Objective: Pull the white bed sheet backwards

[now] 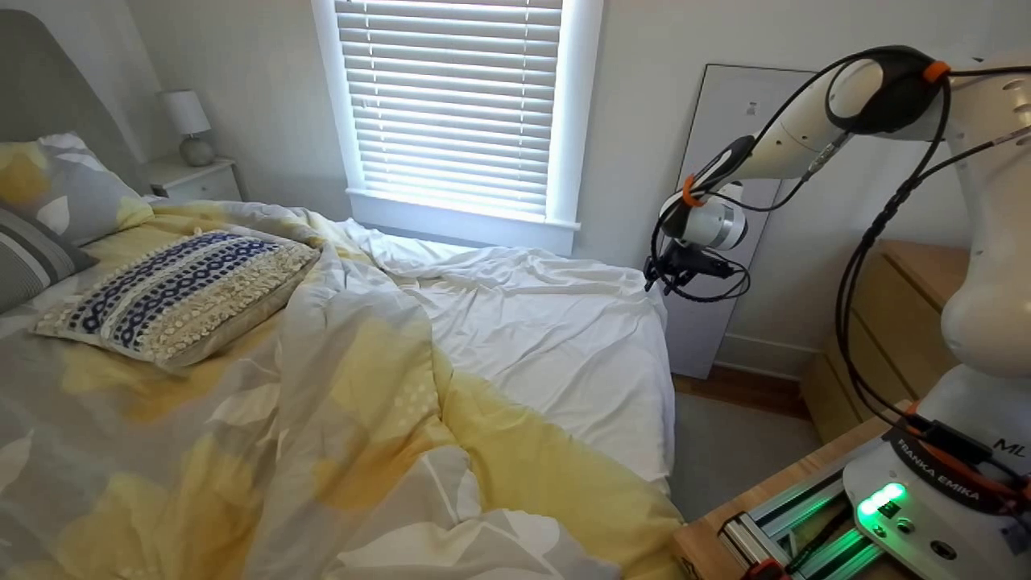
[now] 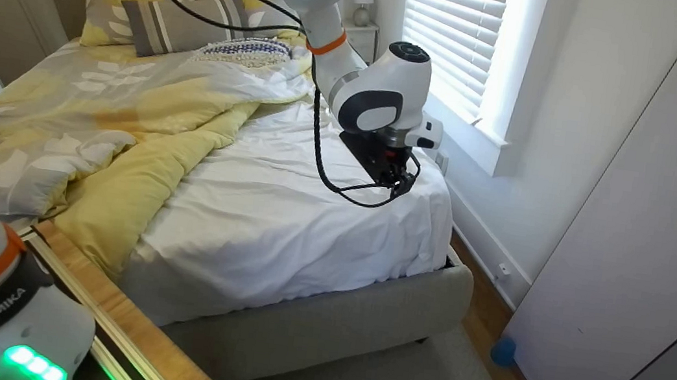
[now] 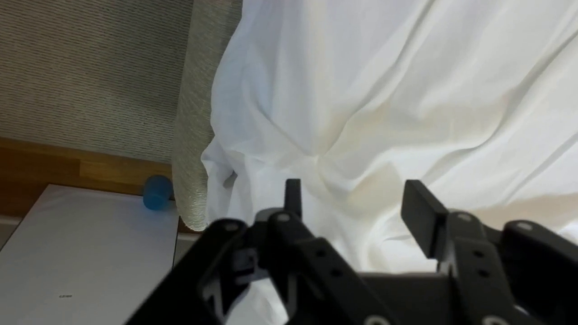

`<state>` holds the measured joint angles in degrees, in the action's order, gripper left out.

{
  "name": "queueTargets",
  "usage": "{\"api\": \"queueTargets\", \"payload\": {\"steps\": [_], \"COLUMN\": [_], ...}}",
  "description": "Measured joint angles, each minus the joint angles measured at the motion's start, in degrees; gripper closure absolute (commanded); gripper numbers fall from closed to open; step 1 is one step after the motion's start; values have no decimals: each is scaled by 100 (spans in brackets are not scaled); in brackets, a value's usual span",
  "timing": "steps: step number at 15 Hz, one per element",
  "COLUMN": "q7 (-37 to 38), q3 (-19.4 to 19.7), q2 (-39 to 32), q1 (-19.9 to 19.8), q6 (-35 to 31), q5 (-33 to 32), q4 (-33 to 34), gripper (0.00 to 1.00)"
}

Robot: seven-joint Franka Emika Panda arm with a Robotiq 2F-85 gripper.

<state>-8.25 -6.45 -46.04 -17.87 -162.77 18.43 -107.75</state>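
The white bed sheet [image 1: 556,330] covers the foot part of the bed, wrinkled and bunched in soft folds. It shows in both exterior views [image 2: 270,214] and fills most of the wrist view [image 3: 370,117]. Its edge hangs down at the foot end over the bed frame. My gripper [image 3: 352,194] is open, with two black fingers wide apart and nothing between them. It points down over the sheet near the window-side foot corner [image 2: 403,189]. In an exterior view the gripper [image 1: 654,280] is at the sheet's far foot corner. The exact gap to the fabric is hard to tell.
A yellow and grey patterned blanket [image 1: 354,387] lies folded back beside the sheet. A blue-patterned pillow [image 1: 185,290] lies on it. The upholstered bed frame [image 2: 321,325] edges the foot. A white panel [image 2: 630,209] leans on the wall, by a blue object [image 2: 503,351].
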Motion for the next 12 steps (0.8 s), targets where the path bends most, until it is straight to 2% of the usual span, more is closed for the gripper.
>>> {"api": "queueTargets", "payload": {"steps": [1, 2, 7, 8, 9, 11, 12], "q7": [0, 0, -113, -137, -168, -198, -198], "q3": [-5, -14, -45, -45, -45, -45, -45], "q2": [-48, -93, -344, -402, -459, -561, -598], "q1": [-1, -2, -3, -3, -5, -13, -15], "q6": [-3, -7, -279, -366, -442, -517, -531], "q5": [-4, -9, -134, -199, -259, -396, -458], "q4": [47, 96, 308, 345, 380, 443, 462], "gripper": [59, 55, 57, 63, 81, 97, 100]}}
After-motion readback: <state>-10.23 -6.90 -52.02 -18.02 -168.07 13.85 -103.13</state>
